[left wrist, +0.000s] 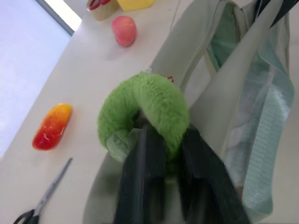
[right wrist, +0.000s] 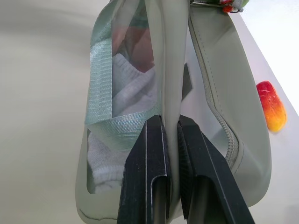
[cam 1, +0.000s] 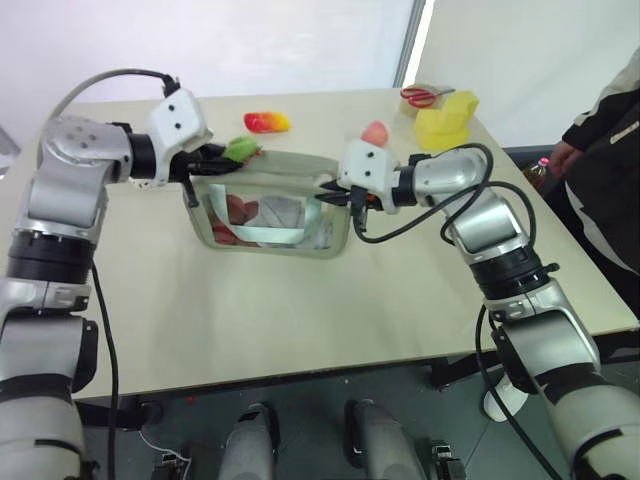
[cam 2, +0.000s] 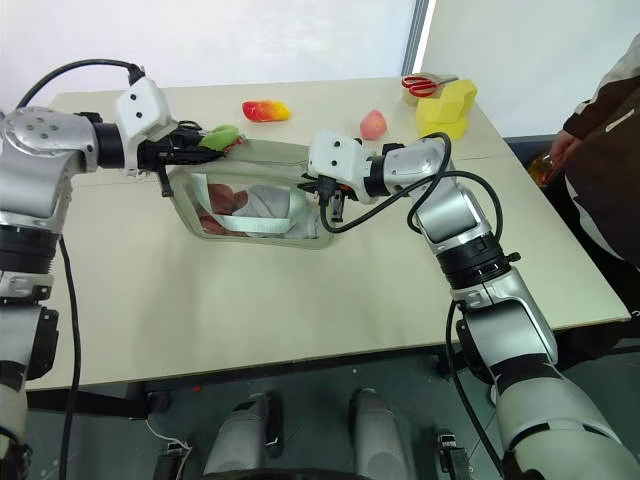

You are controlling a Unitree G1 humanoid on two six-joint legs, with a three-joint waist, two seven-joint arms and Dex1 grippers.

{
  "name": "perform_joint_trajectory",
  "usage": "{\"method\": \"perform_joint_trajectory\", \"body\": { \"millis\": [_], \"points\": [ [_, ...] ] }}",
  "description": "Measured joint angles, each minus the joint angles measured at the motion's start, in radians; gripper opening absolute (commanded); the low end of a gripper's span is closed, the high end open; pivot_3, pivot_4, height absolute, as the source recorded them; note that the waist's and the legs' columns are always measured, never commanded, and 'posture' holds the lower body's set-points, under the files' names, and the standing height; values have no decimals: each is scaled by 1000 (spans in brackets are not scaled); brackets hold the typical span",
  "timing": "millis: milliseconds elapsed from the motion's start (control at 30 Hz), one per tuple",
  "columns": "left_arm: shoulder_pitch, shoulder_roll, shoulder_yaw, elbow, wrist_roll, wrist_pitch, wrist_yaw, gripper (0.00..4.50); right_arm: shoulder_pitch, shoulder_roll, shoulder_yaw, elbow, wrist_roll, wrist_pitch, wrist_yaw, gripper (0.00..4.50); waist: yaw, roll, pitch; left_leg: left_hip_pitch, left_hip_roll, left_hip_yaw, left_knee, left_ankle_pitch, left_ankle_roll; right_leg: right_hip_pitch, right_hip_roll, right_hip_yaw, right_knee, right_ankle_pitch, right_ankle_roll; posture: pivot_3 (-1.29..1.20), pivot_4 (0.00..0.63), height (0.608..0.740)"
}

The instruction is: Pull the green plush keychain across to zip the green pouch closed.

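**Two claws on the green bag**

My left claw [left wrist: 163,144] is pinching the fuzzy green keychain [left wrist: 142,109]. My two black fingers [left wrist: 140,182] squeeze its soft ring from both sides. The keychain sits at the top of the green pouch [cam 1: 270,215], at the end nearest my left arm.

My right claw [right wrist: 170,140] is clenched on the other end of the pouch. A thin flap of the bag's cloth is caught tight between my two fingers there. The zipper runs along the top edge just beside that flap.

The pouch stands on the table [cam 1: 300,320] between my two arms. It has a see-through side. Pale blue straps hang across the outside of it, and inside I can see something white and something red.

Behind the pouch lies a red and yellow toy fruit [cam 1: 267,122]. A small pink lump [cam 1: 375,131] sits near my right wrist. Farther back, by the table corner, there is a yellow thing [cam 1: 447,118], and red scissors [cam 1: 425,96] lie on something round just beside it. Another pair of scissors [left wrist: 44,196], with black handles, lies on the table near the toy fruit.

A person in a dark sleeve [cam 1: 605,150] stands at the right side of the table.
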Motion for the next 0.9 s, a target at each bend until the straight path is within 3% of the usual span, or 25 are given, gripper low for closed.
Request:
{"method": "perform_joint_trajectory", "body": {
  "millis": [167,467,567,700,800,900],
  "points": [
    [-27,22,12,-12,-10,58,-33,4451,0,0,0,0,0,2,0,0,0,0,0,0,0,0,-1,0,0,0,0,0,0,0,0,0,150,740],
    [-20,186,99,-104,-76,223,-109,4451,-5,1,0,20,-1,-15,0,0,-3,0,0,0,0,0,-1,0,0,-1,0,0,0,0,0,0,150,740],
    [66,209,132,-99,-74,217,-89,4451,-7,0,0,26,-1,-15,1,0,-3,1,0,2,0,0,-1,0,0,1,-1,0,0,0,0,0,150,740],
    [238,165,135,-89,-73,205,-48,4451,-12,-2,0,32,-1,-16,2,0,0,1,0,1,0,0,-1,0,0,0,0,0,0,0,0,0,150,740],
    [261,108,132,-63,-52,160,21,4451,-18,-3,0,36,-1,-16,4,0,2,0,0,0,0,0,0,0,0,0,-1,0,0,0,-1,0,150,740],
    [237,57,134,-22,-34,118,93,3715,-19,-1,0,38,-1,-16,9,0,1,0,0,0,0,0,0,0,0,0,0,0,0,0,0,0,150,740]
  ]
}}
